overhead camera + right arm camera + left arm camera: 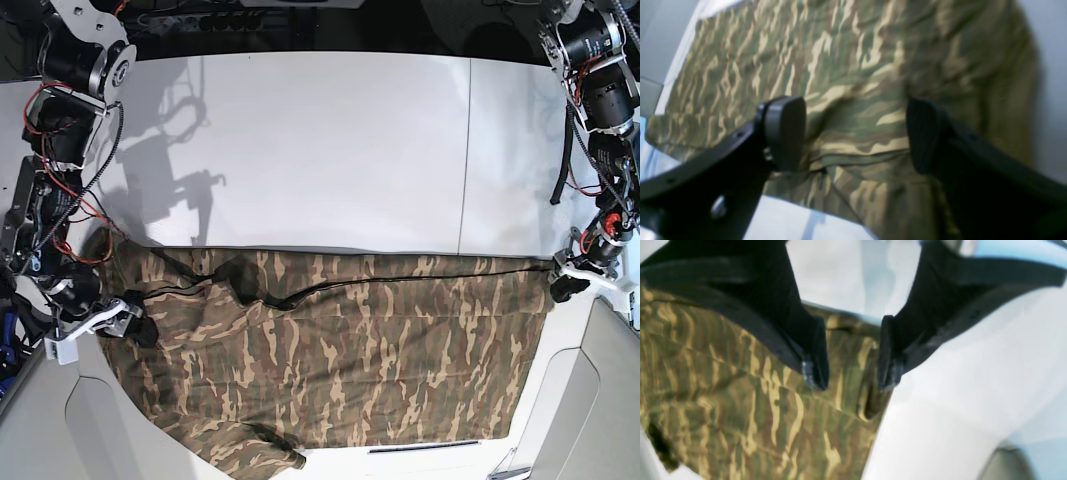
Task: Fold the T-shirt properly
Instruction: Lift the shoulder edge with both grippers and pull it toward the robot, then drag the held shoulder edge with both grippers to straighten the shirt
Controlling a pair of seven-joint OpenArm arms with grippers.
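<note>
The brown, olive-green and tan camouflage cloth T-shirt [340, 370] lies on the white desk [350, 120], across its near half in the base view. Its long axis runs left to right in that view, from one arm to the other. The upper edge forms a long folded strip along the same line, fairly straight toward the right and rumpled toward the left. A bunched flap sticks out at the lower left, pointing down and to the right. Which end carries the collar I cannot tell.

The black left claw [853, 356] stands apart at its two fingers, over the shirt's corner at the right end in the base view; whether cloth touches either finger is unclear. The black right claw [855, 133] is spread wide over the wrinkled left end, with shirt fabric visible between its fingers and nothing gripped.
</note>
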